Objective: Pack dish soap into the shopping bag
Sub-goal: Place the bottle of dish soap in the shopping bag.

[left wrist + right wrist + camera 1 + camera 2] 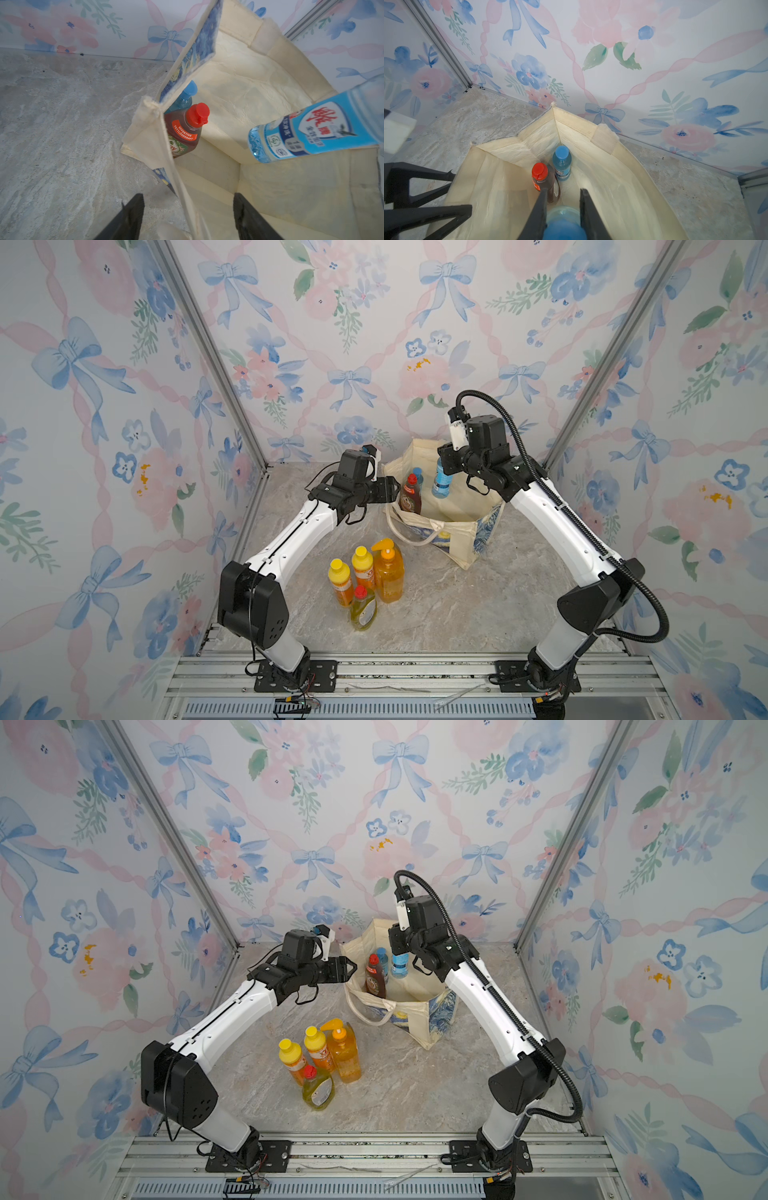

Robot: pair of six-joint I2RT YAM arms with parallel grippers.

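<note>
the bag stands open near the bench's back edge, right of the middle. the right fingers are clenched on a blue bottle hanging over its mouth; they hide its neck in both top views, and the right wrist view shows only a blurred, cut-off cap. the left fingers are released, spread astride the bag's left rim. inside, a red-capped bottle stands before a blue-capped one, both partly hidden by the wall. four bottles stand toward the front edge.

Cream, blue-yellow-swirled shopping bag; blue bottle
</note>
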